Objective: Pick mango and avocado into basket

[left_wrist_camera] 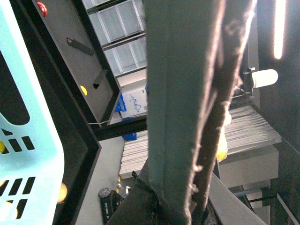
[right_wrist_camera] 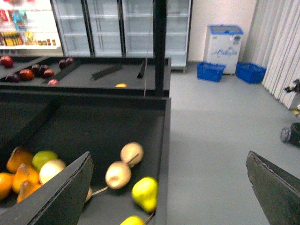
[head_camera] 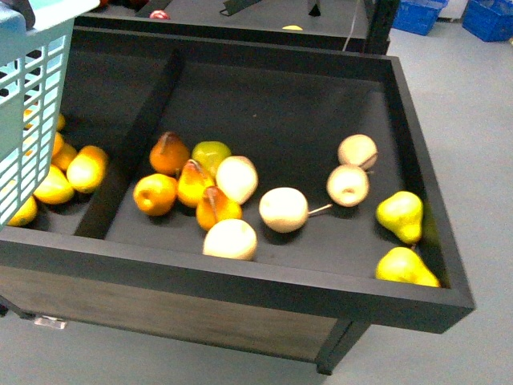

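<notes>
Right claw spread wide, facing the black bin; basket in the upper left of the front view.

The right claw's two dark fingers sit in the lower corners of its wrist frame with nothing between them. I cannot tell whether the left claw is spread or pressed together: a broad grey band with a frayed brown edge fills the middle of its view. In the front view a bright-yellow mango lies in the bin's left compartment, at the left edge just under the basket's lattice wall, among other yellow-orange fruit. Right of the divider lie orange pears, pale round fruit and yellow-green pears.
</notes>
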Available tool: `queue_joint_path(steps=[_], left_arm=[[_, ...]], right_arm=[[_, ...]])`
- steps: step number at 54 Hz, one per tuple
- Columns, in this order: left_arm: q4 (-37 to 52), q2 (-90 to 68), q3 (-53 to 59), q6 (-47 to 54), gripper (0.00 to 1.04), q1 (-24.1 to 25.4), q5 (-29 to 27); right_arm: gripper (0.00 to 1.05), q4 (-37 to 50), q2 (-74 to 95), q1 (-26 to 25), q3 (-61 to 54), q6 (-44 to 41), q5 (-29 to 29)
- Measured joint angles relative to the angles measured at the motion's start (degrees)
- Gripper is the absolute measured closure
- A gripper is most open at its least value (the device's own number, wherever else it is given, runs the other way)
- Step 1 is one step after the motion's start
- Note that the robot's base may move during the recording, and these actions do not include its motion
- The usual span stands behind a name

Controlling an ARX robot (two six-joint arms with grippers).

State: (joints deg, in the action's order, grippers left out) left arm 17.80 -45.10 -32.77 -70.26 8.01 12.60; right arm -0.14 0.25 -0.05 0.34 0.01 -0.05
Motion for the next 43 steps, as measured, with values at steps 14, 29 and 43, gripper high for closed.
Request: queue_joint_path(steps=[14, 29, 43], left_arm=[[0.0, 0.1, 0.0, -0.1, 0.93, 0.0, 0.0], [0.0, 0.1, 0.0, 0.0, 0.93, 0.0, 0.0], [0.0, 0.1, 0.0, 0.0, 0.93, 0.0, 0.0]], right_arm=[[0.08, 0.0, 0.0, 0.0, 0.0, 0.0, 0.0], [0.08, 0.1, 0.0, 0.0, 0.0, 0.0, 0.0], [0.08, 0.0, 0.0, 0.0, 0.0, 0.0, -0.1]])
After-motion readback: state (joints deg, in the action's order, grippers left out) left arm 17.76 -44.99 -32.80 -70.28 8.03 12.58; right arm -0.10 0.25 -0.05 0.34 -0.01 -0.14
